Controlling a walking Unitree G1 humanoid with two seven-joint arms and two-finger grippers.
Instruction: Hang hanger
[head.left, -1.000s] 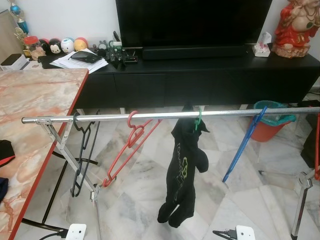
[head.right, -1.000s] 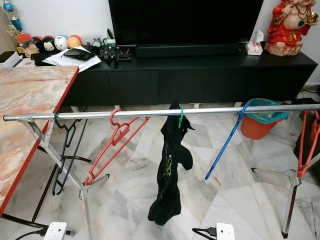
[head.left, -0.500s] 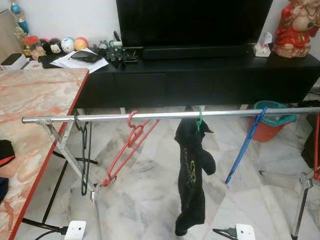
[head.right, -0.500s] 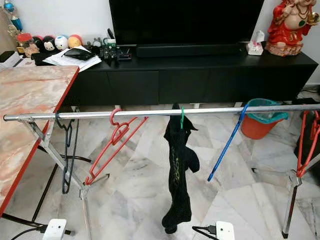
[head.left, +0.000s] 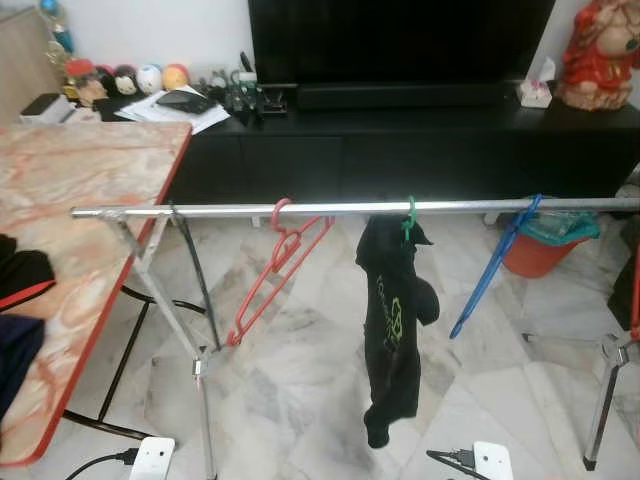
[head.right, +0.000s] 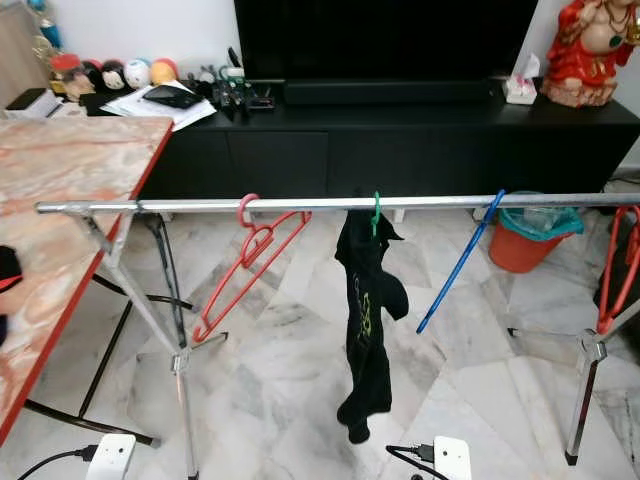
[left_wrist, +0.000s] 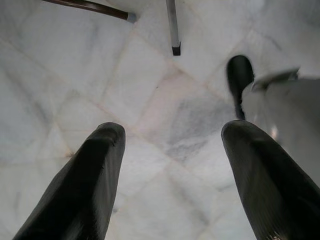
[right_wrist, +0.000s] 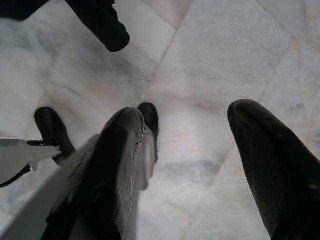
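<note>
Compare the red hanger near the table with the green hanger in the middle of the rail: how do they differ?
The red hanger is bare, while the green hanger carries a black garment. The red hanger's whole frame shows, slanting down toward the table side; of the green hanger just the hook shows above the cloth. The red one hangs nearer the rail's left end. Both hook over the same metal rail.

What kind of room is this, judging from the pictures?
Most likely a home living room: a large TV stands on a low black cabinet, the floor is marble tile, and a drying rail with hangers stands in front.
</note>
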